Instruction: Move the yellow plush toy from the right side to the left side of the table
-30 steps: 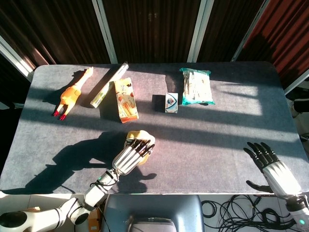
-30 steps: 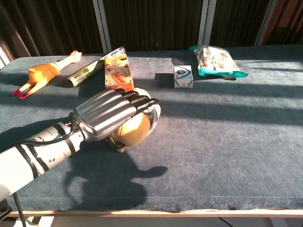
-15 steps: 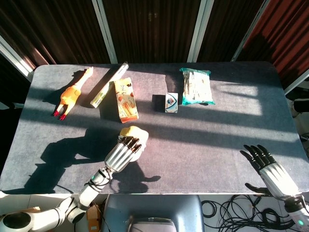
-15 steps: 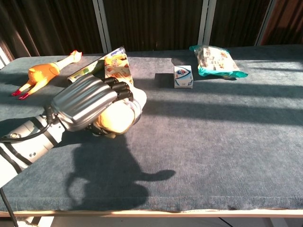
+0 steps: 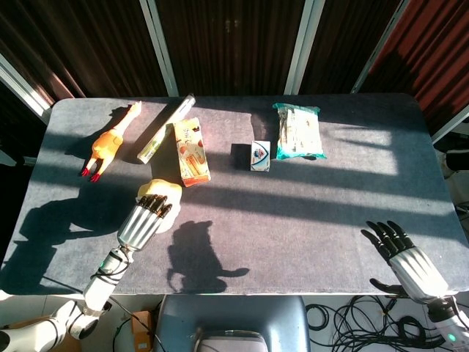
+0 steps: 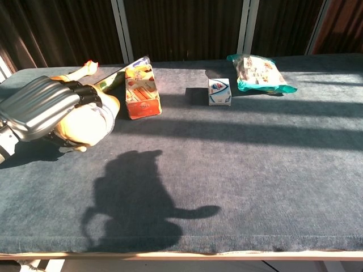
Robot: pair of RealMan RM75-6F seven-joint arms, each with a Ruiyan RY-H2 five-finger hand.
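My left hand (image 5: 144,220) (image 6: 46,105) grips the yellow plush toy (image 5: 165,196) (image 6: 88,122) from the side and holds it off the table, left of centre; its shadow falls on the cloth below. The fingers wrap round the toy's near side, so part of it is hidden in the head view. My right hand (image 5: 401,253) hovers open at the table's near right corner, fingers spread, holding nothing. The chest view does not show it.
On the grey table (image 5: 330,198) lie a rubber chicken (image 5: 108,143) at the far left, a long tube (image 5: 165,128), an orange carton (image 5: 191,152) (image 6: 139,90), a small white box (image 5: 260,155) (image 6: 219,92) and a teal snack bag (image 5: 298,130) (image 6: 258,73) along the back.
My left hand has carried the plush toy leftward and up from the table's middle front to left of centre. The right hand has barely shifted.
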